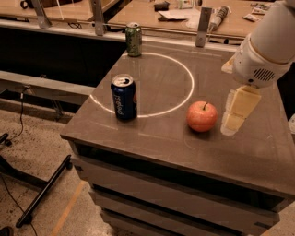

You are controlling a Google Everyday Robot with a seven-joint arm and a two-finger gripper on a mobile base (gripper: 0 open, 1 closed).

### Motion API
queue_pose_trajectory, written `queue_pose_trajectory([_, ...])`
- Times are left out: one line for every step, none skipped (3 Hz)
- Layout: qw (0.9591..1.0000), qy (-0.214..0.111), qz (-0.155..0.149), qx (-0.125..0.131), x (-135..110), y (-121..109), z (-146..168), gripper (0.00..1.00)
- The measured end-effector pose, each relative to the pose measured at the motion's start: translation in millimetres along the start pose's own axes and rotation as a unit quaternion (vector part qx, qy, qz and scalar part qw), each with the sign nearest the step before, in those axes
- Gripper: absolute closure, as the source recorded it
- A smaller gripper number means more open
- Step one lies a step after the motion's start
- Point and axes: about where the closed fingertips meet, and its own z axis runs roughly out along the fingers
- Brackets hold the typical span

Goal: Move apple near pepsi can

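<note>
The red-orange apple [202,116] with a short dark stem sits on the dark table [152,138], right of the middle. The dark blue pepsi can [123,97] stands upright to its left, on the white circle line near the table's left edge. My gripper [236,113] hangs from the white arm just right of the apple, low over the table and not touching the fruit. Its pale fingers [242,102] point down.
A green can [133,39] stands at the table's far left corner. A white painted circle [152,83] marks the tabletop. Behind is a wooden bench [184,14] with clutter and metal posts. The floor lies left, with a black stand leg [41,193].
</note>
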Motion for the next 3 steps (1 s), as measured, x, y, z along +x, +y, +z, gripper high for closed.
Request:
queue_pose_trajectory([0.9997,-0.01,0.013,-0.018,1.1,-7.4,24.6,0.0])
queue_pose_trajectory([0.9981,-0.026,0.034,-0.043,4.0,-7.9,46.6,0.0])
queue_pose_trajectory([0.9947,-0.064,0.046,-0.067,-4.4,-1.4,55.8,0.0])
